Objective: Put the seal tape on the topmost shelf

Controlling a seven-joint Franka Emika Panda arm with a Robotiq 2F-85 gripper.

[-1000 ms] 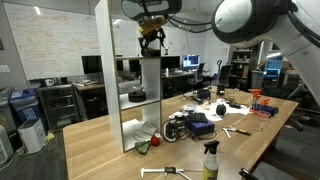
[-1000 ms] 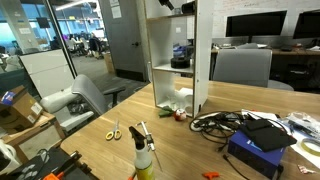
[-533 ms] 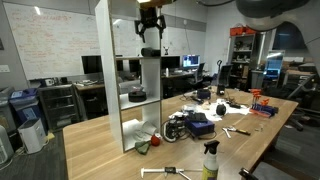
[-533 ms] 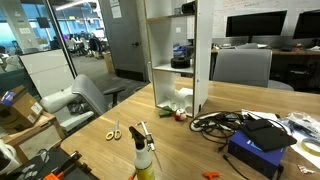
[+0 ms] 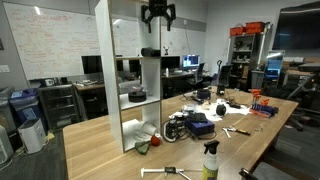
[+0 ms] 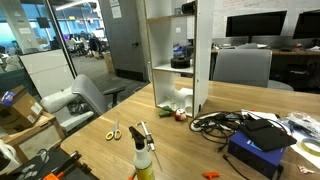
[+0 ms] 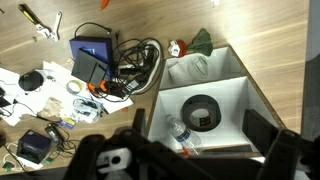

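The seal tape (image 5: 151, 51), a small black roll, lies on the topmost shelf (image 5: 150, 57) of the tall white shelving unit. My gripper (image 5: 158, 14) hangs open and empty above and to one side of it, clear of the roll. In the wrist view I look down on the tape (image 7: 203, 112) lying flat on the white board (image 7: 235, 100), between my spread fingers (image 7: 258, 128). A clear plastic bottle (image 7: 183, 133) lies next to the roll. In an exterior view the tape shows as a dark shape (image 6: 187, 8) on the top board (image 6: 170, 14).
A dark bowl-like object (image 5: 137, 95) sits on a lower board. A green-and-red item (image 5: 146, 144) lies at the unit's foot. Cables and a dark box (image 5: 190, 124) lie on the wooden table. A spray bottle (image 5: 210, 160) stands near the front edge, with scissors (image 6: 113, 131) nearby.
My gripper has moved up and sideways from the top board, leaving the tape lying there. The big arm segment has left the exterior view.
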